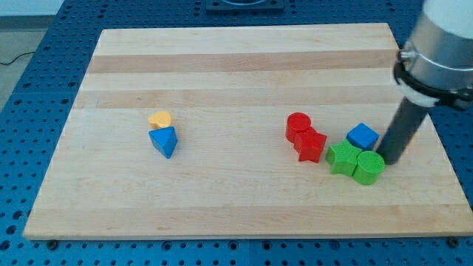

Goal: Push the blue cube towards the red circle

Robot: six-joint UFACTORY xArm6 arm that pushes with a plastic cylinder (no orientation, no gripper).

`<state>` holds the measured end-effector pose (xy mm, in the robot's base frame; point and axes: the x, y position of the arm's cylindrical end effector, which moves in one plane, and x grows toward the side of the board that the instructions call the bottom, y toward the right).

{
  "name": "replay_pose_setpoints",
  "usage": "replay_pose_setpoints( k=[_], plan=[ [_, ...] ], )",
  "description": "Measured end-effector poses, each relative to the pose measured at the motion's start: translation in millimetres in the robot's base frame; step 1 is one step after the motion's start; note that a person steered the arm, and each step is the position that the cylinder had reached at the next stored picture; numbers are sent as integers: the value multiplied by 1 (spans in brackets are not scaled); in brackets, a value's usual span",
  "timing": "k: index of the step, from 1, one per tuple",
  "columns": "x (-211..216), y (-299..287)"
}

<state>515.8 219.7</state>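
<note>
The wooden board filled most of the view, resting on a blue perforated table. The arm came in from about two o'clock, its pale housing narrowing into the dark rod, and my tip rested on the board at roughly four o'clock from the centre. There was no pincer on this rig (only the bare rod), so nothing was grasped or released.

The green cylinder stood just at seven o'clock of my tip, touching it or very nearly. The green star-like block sat against the cylinder at its nine o'clock. The blue cube lay just at ten o'clock of my tip, close beside the rod, and just above the two green blocks. The red circle was a short way off at nine o'clock of the cube, with the red star-like block touching it at its five o'clock, between the circle and the green pair.

Well apart, at nine o'clock of the board's centre, the blue triangular block sat with the small yellow heart-like block touching it at twelve o'clock.
</note>
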Motion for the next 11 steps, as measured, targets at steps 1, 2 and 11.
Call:
replay_pose_setpoints(
  k=[1, 2, 11],
  plan=[
    [1, 49],
    [1, 32],
    [-23, -69]
  ],
)
